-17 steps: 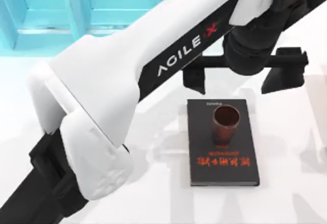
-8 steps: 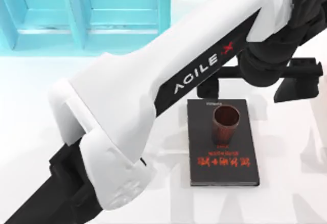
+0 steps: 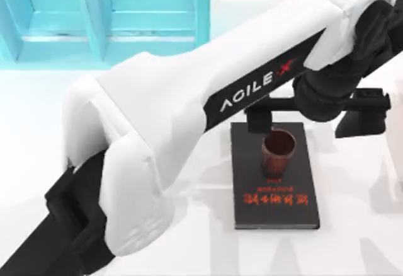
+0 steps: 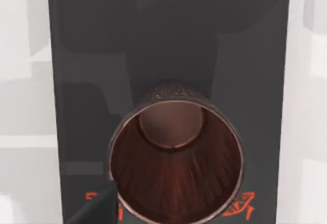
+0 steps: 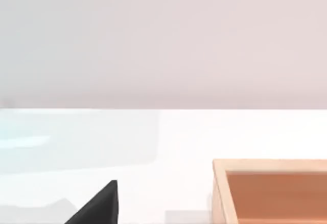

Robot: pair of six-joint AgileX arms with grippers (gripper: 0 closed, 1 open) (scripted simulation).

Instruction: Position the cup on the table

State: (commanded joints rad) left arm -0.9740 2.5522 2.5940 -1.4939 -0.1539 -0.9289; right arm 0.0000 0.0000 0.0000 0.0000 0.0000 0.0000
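glossy white table [image 3: 56, 131], black book [image 3: 277, 200] lying flat on it, turquoise shelf unit [image 3: 101, 11] at its back

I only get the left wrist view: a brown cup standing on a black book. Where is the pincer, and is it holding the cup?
Observer: No. The left pincer is open wide over the book's upper end in the top view, and the cup stands free.
Operator: What else is on the table?
Observer: A turquoise shelf unit stands at the table's upper left.
Operator: And the other arm?
Observer: Its wrist camera shows a wooden box.
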